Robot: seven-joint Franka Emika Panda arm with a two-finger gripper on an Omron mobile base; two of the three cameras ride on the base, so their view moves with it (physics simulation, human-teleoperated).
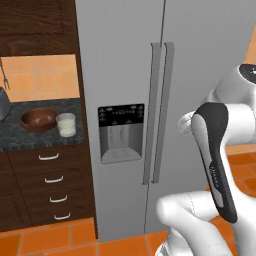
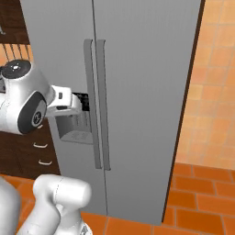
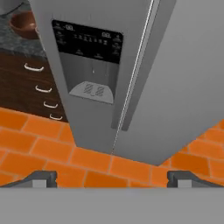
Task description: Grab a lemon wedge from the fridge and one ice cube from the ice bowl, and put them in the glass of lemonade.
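The tall grey fridge stands in front of me with both doors shut; its long handles meet at the middle and a black dispenser panel sits in the left door. The lemon wedge is hidden. On the dark counter to the left, the reddish-brown ice bowl stands beside the glass of lemonade; the ice bowl is also at the hand view's top left corner. My gripper is open and empty, held a short way off the fridge, in front of the dispenser panel.
Dark wood drawers with pale handles fill the cabinet under the counter. A grey pot sits at the far left. Orange floor tiles run along the fridge's foot, and an orange tiled wall is right of it.
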